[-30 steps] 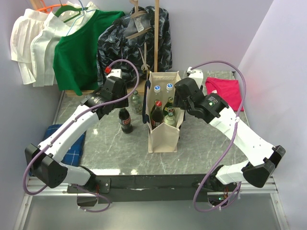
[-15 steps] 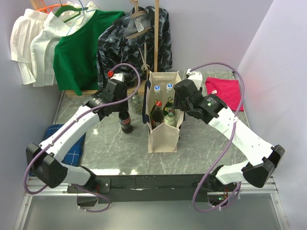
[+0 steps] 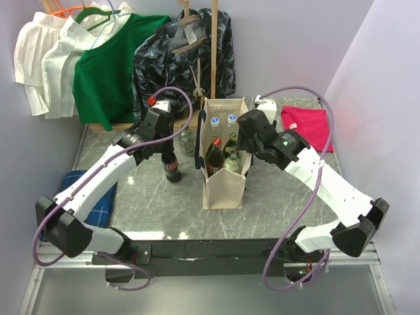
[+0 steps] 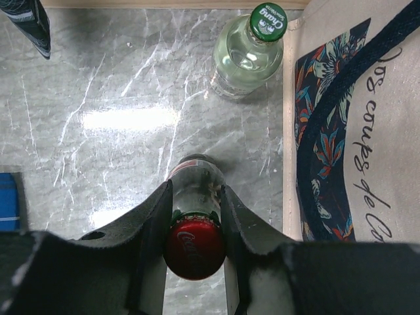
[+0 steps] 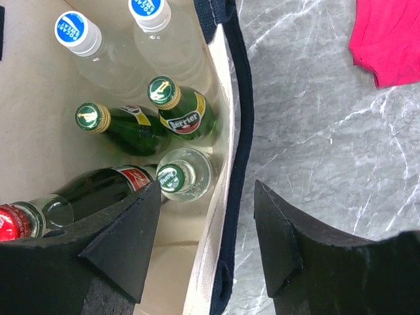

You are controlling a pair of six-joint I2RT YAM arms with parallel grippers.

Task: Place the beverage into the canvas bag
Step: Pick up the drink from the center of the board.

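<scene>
Left gripper: jaws closed against the neck of the cola bottle, one finger on each side just below the red cap. Both fingers appear to touch the glass, though the cap hides part of the contact line.
Cola bottle: upright on the grey marble table, left of centre in the top view. It stands outside the canvas bag, near its left wall but apart from it.
Canvas bag: upright at the centre of the top view, mouth open, navy handles at the rim.
Bag contents: two clear bottles with blue caps, two green Perrier bottles, one clear bottle with a green cap and one dark bottle with a red label.
Right gripper: jaws apart, holding nothing. It straddles the bag's right wall, one finger above the interior and the other above the table.
Loose bottle: clear, green-capped, upright on the table at the upper right of the left wrist view, just beside the bag.
Surroundings: pink cloth at right; blue cloth at left; garments hanging at the upper left.
</scene>
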